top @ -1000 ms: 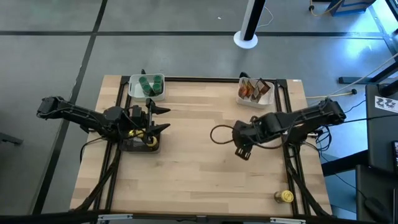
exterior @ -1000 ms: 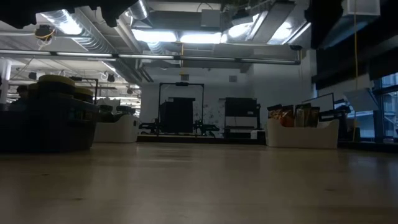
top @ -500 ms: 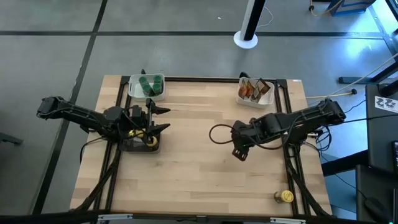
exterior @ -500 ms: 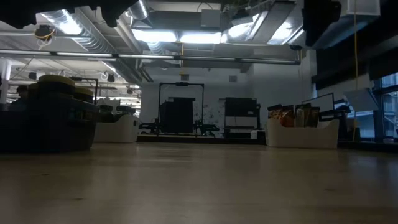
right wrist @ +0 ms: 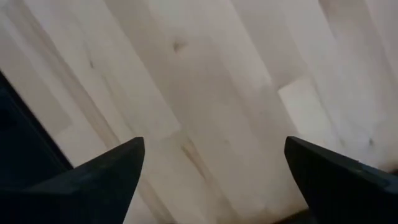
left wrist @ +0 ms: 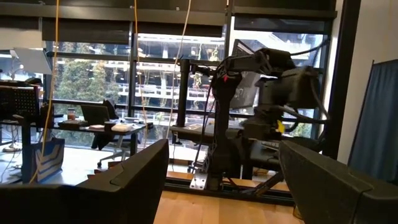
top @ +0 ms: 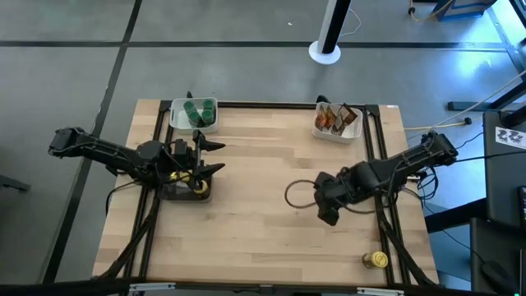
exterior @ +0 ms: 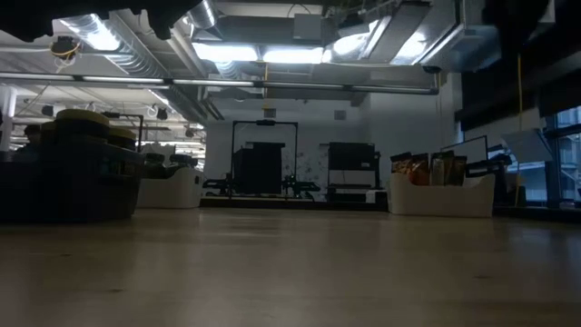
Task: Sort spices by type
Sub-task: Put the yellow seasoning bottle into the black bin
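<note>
Lying near the table's front edge, yellow-lidded jar [top: 376, 260]; right fingers [top: 327, 215] well apart.

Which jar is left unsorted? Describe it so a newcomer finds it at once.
Start at the wooden table in the high view and go to its near right corner, beyond the right gripper. The yellow-lidded jar sits there alone on bare wood. Unlike the green-lidded jars in the white tray, it lies outside any tray.

Green-lidded jars [top: 198, 111] stand grouped in a white tray at the far left of the surface. Brown-orange packets [top: 334, 118] stand upright in another white tray at the far right. One yellow-lidded jar [top: 377, 260] lies alone near the front right corner; others [top: 197, 186] sit in the dark tray.
</note>
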You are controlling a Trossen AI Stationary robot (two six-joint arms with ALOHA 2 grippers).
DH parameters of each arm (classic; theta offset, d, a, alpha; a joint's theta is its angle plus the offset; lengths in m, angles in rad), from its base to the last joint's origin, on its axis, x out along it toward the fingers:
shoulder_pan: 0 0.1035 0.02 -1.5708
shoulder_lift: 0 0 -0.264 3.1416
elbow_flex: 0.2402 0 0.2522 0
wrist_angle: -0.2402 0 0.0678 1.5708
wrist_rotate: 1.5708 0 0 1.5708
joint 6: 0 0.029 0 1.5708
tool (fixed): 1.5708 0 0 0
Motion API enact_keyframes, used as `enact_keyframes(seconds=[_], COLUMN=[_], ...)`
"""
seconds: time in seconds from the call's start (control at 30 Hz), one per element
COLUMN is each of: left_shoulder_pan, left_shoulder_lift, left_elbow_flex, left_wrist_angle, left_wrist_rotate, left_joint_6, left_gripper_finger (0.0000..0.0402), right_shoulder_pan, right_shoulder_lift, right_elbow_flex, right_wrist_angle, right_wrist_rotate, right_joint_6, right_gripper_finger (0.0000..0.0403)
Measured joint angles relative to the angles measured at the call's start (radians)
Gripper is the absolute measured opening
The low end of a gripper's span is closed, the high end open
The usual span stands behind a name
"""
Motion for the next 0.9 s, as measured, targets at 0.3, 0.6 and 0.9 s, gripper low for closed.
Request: enact_keyframes(seconds=[0.3, 0.6, 0.9], left_shoulder_pan=[0.000, 0.000, 0.000], left_shoulder_lift=[0.000, 0.000, 0.000], left_elbow_flex=[0.000, 0.000, 0.000], left_wrist_angle=[0.000, 0.000, -0.007], left_wrist_rotate=[0.000, 0.000, 0.000], left_joint_6=[-0.013, -0.018, -0.025], left_gripper_finger=[0.0288, 0.0288, 0.0288], right_shoulder_pan=[0.213, 0.342, 0.345], right_shoulder_lift=[0.000, 0.000, 0.000], right_elbow_flex=[0.000, 0.000, 0.000], right_wrist_angle=[-0.038, 0.090, 0.211], right_wrist_rotate=[-0.020, -0.064, 0.087], right_joint_6=[0.248, 0.348, 0.392], right_gripper_finger=[0.0399, 0.0397, 0.0397])
